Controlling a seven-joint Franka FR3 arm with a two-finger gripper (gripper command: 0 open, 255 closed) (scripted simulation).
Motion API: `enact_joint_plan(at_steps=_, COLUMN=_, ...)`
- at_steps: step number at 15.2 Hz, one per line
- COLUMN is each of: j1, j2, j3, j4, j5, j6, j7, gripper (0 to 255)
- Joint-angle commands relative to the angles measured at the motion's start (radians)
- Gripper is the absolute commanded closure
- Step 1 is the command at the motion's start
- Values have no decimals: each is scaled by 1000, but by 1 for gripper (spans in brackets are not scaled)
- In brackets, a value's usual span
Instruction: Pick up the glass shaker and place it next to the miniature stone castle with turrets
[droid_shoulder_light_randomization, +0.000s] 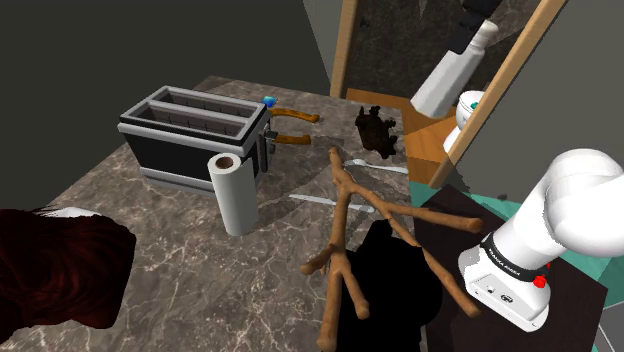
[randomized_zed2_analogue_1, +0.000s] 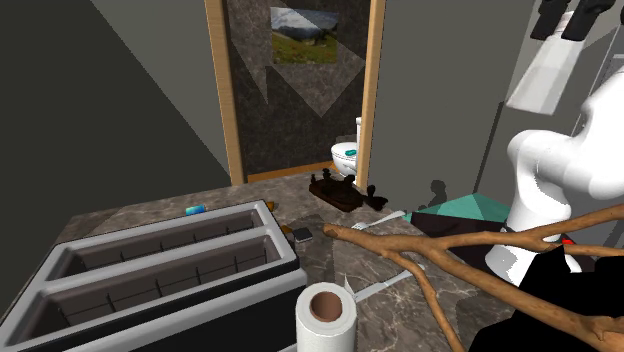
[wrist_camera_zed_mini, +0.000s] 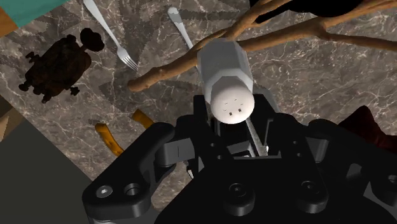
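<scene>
Black tool (wrist_camera_zed_mini: 235, 109) clamped around white shaker (wrist_camera_zed_mini: 222, 71) — shaker between its fingers, aloft over branch (wrist_camera_zed_mini: 167, 69)

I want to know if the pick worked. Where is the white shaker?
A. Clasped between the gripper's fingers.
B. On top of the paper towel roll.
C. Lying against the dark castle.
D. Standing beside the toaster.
A: the wrist view shows the shaker clasped between the fingers of the gripper, its holed cap facing the camera.
</scene>
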Motion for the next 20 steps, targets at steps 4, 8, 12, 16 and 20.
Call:
enact_joint_plan(at_steps=4, j1=29, j2=-84, j3=23, j4=-79, j5=39, j6=-1, j7=42, gripper=255)
enact_joint_plan(at_steps=8, j1=39, j2=-115, j3=24, j4=-157, j5=49, j6=48, j7=40, gripper=255)
enact_joint_plan(at_steps=12, j1=47, j2=-142, j3=27, j4=-232, j5=59, j6=96, j7=39, gripper=255)
enact_joint_plan(at_steps=16, j1=56, j2=-167, j3=32, j4=-303, j5=69, j6=143, j7=39, gripper=255)
enact_joint_plan(at_steps=20, j1=64, j2=-188, j3=38, j4=-371, j5=80, j6=190, j7=39, gripper=255)
